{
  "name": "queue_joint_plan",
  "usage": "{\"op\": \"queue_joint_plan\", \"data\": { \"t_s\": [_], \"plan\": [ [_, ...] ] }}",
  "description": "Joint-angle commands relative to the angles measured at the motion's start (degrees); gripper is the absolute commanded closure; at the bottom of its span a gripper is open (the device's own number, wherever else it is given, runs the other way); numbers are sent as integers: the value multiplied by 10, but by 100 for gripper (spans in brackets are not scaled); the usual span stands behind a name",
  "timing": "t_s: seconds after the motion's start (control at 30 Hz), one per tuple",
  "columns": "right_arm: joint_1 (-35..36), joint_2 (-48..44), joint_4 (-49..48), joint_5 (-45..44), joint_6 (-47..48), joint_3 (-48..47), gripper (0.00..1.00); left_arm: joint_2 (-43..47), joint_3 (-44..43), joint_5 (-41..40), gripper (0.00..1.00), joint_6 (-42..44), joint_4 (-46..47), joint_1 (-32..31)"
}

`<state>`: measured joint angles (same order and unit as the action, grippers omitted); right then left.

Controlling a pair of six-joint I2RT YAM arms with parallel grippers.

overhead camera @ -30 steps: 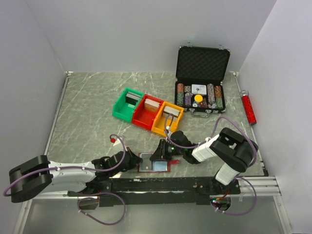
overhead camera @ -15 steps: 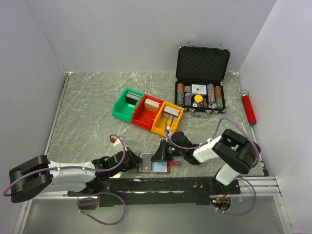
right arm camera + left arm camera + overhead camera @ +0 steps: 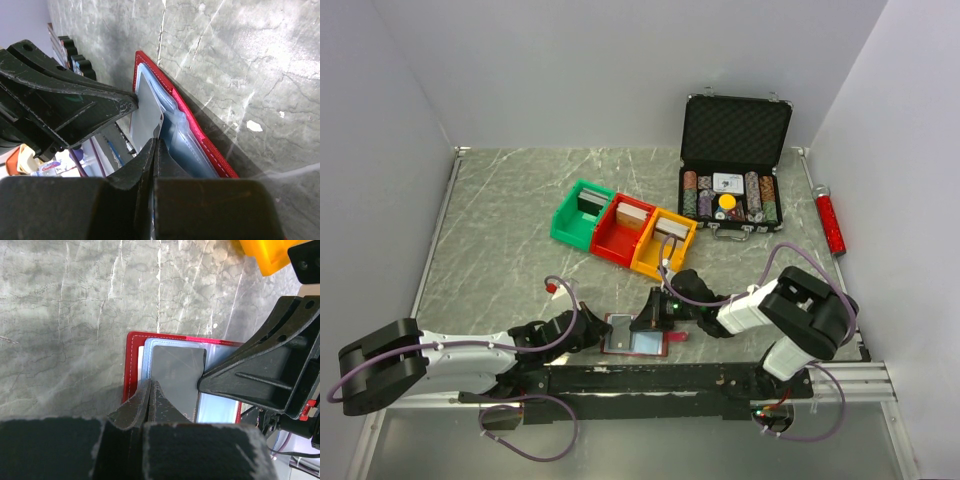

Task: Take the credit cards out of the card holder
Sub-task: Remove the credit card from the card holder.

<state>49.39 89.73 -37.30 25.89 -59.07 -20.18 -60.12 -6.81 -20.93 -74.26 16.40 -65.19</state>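
Note:
The card holder point(image 3: 616, 336) lies open and flat near the table's front edge, a red wallet point(image 3: 131, 365) with clear sleeves point(image 3: 200, 145). A pale grey credit card point(image 3: 175, 372) lies on its left half. My left gripper point(image 3: 598, 332) is shut, and its tips point(image 3: 151, 386) press on the card's left edge. From the right, my right gripper point(image 3: 653, 318) reaches the same card. It is shut point(image 3: 155, 142), and the edge of the card point(image 3: 147, 110) runs into the seam between its fingers. How far the card sits in its sleeve is hidden.
Green point(image 3: 582, 212), red point(image 3: 623, 230) and orange point(image 3: 663, 243) bins with card decks stand in a row behind the wallet. An open black chip case point(image 3: 735, 170) is at the back right, with a red tool point(image 3: 831, 224) beside it. The arms' base rail point(image 3: 650, 378) runs just in front.
My right gripper's fingers have come together on the card's edge. The left gripper and the wallet have not moved.

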Motion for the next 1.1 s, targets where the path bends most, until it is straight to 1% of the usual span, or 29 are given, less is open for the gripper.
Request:
{"op": "queue_joint_plan", "data": {
  "t_s": [0.0, 0.43, 0.47, 0.53, 0.6, 0.73, 0.83, 0.93, 1.07],
  "plan": [
    [22, -34, -44, 24, 1, -5, 100, -16, 19, 40, 99, -5, -78, -13],
    [23, -35, -39, 25, 3, 1, 100, -9, 21, 34, 99, -12, -85, -13],
    [22, -34, -37, 25, 3, 1, 98, -8, 21, 34, 99, -13, -84, -13],
    [22, -33, -33, 27, 4, 1, 88, -5, 22, 33, 99, -13, -84, -13],
    [22, -32, -33, 28, 4, 1, 85, -4, 22, 33, 99, -14, -85, -13],
    [21, -30, -30, 26, 4, -1, 83, -4, 22, 33, 99, -13, -85, -13],
    [23, -30, -29, 26, 4, -1, 84, -4, 22, 33, 99, -12, -84, -13],
    [22, -29, -33, 24, 2, 1, 91, -4, 22, 34, 99, -13, -84, -13],
    [22, -32, -30, 23, 2, 3, 97, -4, 22, 34, 99, -13, -84, -13]
  ]
}}
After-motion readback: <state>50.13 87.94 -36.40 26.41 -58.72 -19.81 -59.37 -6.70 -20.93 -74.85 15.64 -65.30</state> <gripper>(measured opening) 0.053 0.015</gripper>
